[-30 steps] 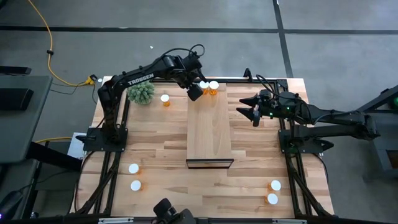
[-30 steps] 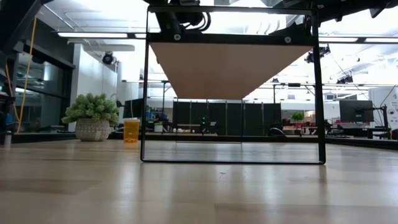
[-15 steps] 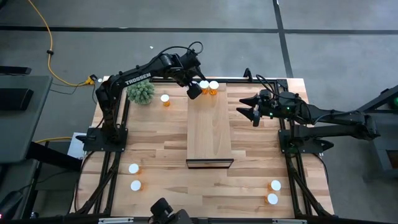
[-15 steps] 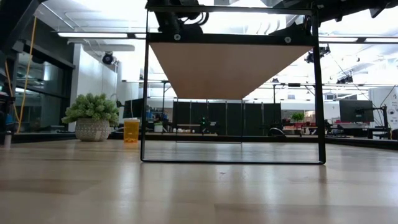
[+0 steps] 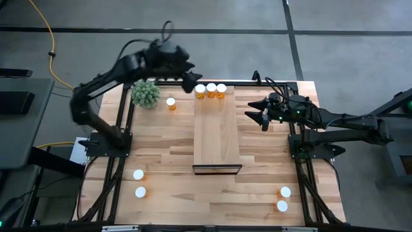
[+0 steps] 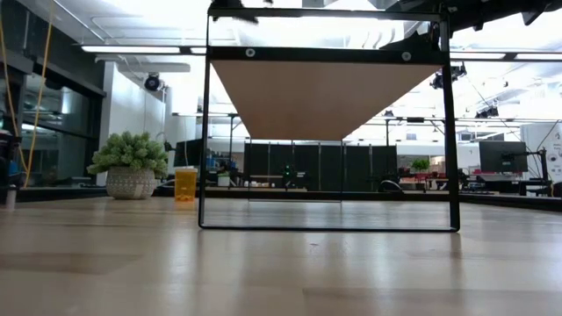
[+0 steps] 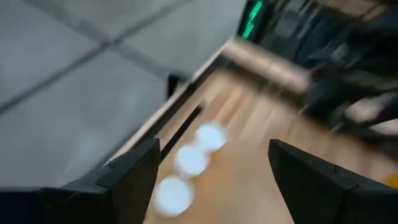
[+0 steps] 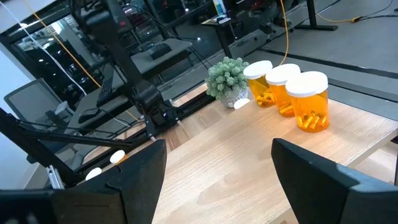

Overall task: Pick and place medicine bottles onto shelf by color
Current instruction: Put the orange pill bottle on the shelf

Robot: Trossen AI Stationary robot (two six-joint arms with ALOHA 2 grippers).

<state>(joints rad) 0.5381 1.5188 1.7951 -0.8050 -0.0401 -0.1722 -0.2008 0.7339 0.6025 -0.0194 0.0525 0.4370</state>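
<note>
The desk (image 5: 161,148) is a striped butcher-block top inside a dark frame, standing on a grey floor where a yellow cable (image 5: 48,55) trails off at the far left. The shelf (image 5: 217,135) is a pale board running down the middle of the desk, with its dark metal end facing the near edge. Three medicine bottles (image 5: 211,90) stand in a row across the shelf's far end, close together. One more bottle (image 5: 171,103) stands on the desk near the far left corner, just beside a green plant (image 5: 146,94). Two bottles (image 5: 139,183) sit by the near left corner and another two (image 5: 283,198) by the near right corner. The left gripper (image 5: 188,81) hangs just off the shelf's far left corner, fingers spread and holding nothing. The right gripper (image 5: 257,115) waits over the desk to the right of the shelf, also parted and empty. The low view looks under the shelf into a bright office with monitors.
</note>
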